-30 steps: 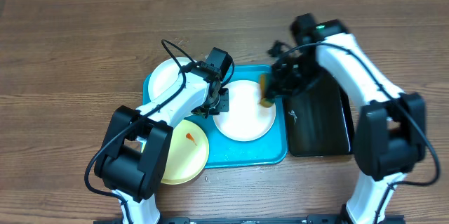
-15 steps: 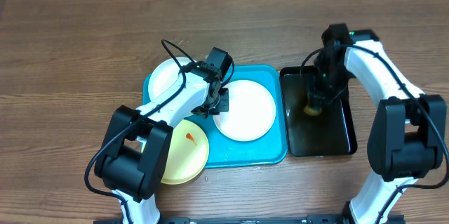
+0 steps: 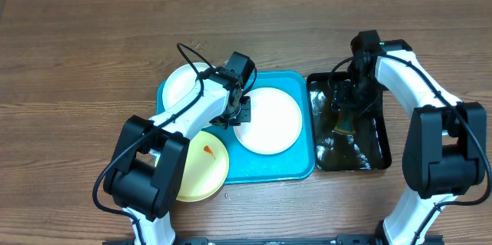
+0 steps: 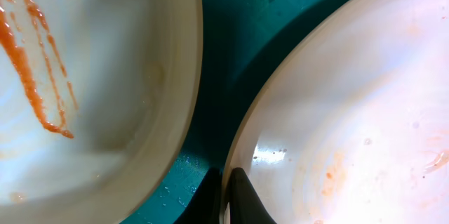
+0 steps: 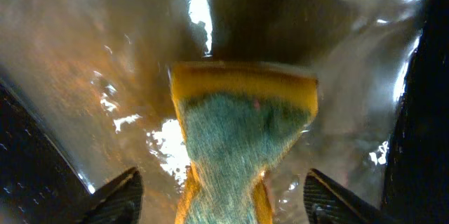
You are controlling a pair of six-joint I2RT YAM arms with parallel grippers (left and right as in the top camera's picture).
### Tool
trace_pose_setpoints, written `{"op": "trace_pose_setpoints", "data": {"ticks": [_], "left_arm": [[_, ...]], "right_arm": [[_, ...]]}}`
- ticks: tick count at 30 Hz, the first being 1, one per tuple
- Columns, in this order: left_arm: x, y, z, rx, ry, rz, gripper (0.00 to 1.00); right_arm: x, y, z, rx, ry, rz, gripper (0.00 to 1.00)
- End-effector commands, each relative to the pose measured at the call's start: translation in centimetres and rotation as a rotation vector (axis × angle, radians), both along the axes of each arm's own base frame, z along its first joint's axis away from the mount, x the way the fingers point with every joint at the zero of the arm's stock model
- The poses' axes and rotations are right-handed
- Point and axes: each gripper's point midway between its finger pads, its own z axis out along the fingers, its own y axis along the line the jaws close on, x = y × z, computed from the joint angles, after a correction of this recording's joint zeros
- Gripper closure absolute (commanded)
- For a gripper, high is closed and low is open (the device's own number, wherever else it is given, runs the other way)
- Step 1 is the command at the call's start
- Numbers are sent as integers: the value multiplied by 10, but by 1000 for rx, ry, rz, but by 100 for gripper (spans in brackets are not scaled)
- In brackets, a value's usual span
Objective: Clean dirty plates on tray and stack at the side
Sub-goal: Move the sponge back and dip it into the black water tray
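Left arm: my left fingers [image 4: 226, 192] are clenched on the near rim of the centre white plate [image 3: 269, 122], which lies flat on the turquoise tray [image 3: 296, 170] just right of them. A second white plate [image 3: 183, 84] sits beyond and left of those fingers, and the pale yellow plate [image 3: 201, 167] sits behind them, overhanging the tray edge onto the worktop [image 3: 77, 61]. In the wrist view, the plate beside the fingers carries an orange smear [image 4: 35, 62], and faint orange traces remain on the held plate. Right arm: my right fingers [image 3: 350, 99] are open over the sponge [image 5: 242, 126], which lies in the water of the black tray [image 3: 367, 149] straight ahead of them. Risks, as I judge them: the thin rim pinch may slip if the plate is scrubbed hard or lifted; the held plate may knock its close neighbour; a soaked sponge may drip across the worktop in transit.
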Motion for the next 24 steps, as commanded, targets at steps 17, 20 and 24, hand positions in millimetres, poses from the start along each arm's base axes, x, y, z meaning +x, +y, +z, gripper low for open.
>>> {"op": "trace_pose_setpoints", "data": {"ticks": [17,20,24], "left_arm": [[4,6,-2,26,-6,29,95],[3,6,-2,27,-6,29,95],[4,6,-2,27,-6,29,94]], "right_arm": [[-6,3,-28,-10,-55,-57,16],[-19,3,-28,-10,2,-56,13],[-34,6,-26,7,62,-58,40]]}}
